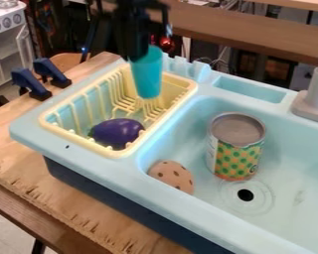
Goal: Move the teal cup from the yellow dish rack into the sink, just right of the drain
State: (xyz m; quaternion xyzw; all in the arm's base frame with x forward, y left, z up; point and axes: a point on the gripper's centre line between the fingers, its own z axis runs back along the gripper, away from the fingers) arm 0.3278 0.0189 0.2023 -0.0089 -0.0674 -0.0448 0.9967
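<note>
Cup (147,75) hangs nearly upright, gripped by the robot's fingers (145,53), over a yellow dish rack (79,140) holding an eggplant (117,133), its pickup apparently done but its release not, while a can (236,154) stands in the sink (287,154).

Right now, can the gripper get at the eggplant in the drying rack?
Probably not as things stand: the gripper already holds a blue cup. Otherwise the way looks fairly free, with nothing lying on the eggplant, though the rack's sides could crowd a grasp.
</note>
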